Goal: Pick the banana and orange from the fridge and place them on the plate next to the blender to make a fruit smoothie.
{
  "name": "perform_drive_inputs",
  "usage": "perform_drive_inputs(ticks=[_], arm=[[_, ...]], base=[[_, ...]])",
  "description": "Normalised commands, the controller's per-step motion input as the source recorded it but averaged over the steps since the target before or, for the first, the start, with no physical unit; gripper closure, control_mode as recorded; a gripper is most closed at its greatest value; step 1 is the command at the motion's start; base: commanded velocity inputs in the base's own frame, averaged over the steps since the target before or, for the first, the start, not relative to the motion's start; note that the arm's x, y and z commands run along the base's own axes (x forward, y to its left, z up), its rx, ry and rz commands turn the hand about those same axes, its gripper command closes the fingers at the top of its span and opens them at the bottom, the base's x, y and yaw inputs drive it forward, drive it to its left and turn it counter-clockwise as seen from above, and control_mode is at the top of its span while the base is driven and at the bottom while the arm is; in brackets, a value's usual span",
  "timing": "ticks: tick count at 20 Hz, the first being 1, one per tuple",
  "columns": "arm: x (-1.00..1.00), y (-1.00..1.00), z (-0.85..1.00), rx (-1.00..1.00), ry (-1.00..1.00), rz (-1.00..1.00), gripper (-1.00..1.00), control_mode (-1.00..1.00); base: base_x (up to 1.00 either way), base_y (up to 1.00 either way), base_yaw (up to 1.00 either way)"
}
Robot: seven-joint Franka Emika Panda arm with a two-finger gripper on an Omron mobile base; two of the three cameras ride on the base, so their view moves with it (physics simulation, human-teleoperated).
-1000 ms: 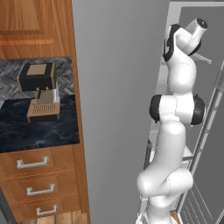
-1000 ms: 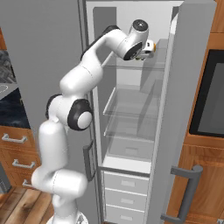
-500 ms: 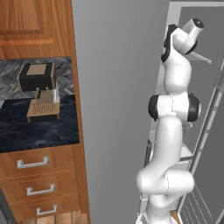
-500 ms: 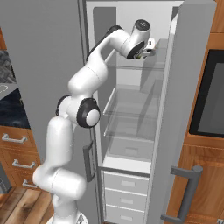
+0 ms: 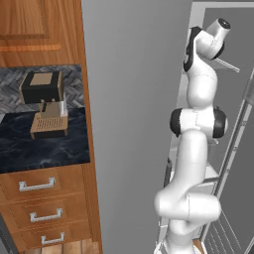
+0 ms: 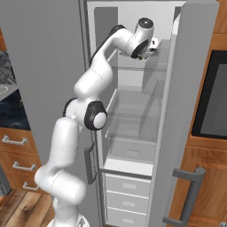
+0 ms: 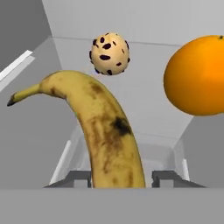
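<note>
Banana point(image 7: 109, 140) dead ahead of gripper point(image 7: 122, 177), lower end running down between two tips, which stand wide, one each side, holding nothing. Orange point(image 7: 199, 75) ahead, off to right; speckled round lump point(image 7: 110, 53) farther ahead, above banana. All inside fridge point(image 6: 133, 146), top shelf.

You should expect banana light, soft under skin (brown patches suggest ripe, bruises easily), curved. Take it across thick lower-middle body, gentle squeeze. Orange likely firm, smooth, prone to roll if nudged.

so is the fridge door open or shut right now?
Open. The fridge door is swung aside, exposing clear shelves, and the arm reaches in at the top.
</note>
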Motion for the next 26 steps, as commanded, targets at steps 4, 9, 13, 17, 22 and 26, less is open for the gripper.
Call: perform_drive_inputs(ticks=[4, 9, 13, 17, 22, 26], arm=[[-0.09, 0.02, -0.19, 0.00, -0.24, 0.00, 1.00, -1.00], [-0.69, 0.00, -0.17, 0.00, -0.25, 0.00, 1.00, -1.00], [-0.66, 0.00, -0.45, 0.00, -0.20, -0.06, 1.00, -1.00], [-0.55, 0.28, -0.68, 0.00, -0.10, -0.20, 1.00, -1.00], [-0.50, 0.47, -0.26, -0.02, 0.01, -0.33, 1.00, -1.00], [-0.48, 0.40, 0.00, -0.06, 0.08, -0.33, 1.00, -1.00]], base=[[0.00, 0.00, 0.00], [0.00, 0.00, 0.00], [0.00, 0.00, 0.00], [0.00, 0.00, 0.00], [0.00, 0.00, 0.00], [0.00, 0.00, 0.00]])
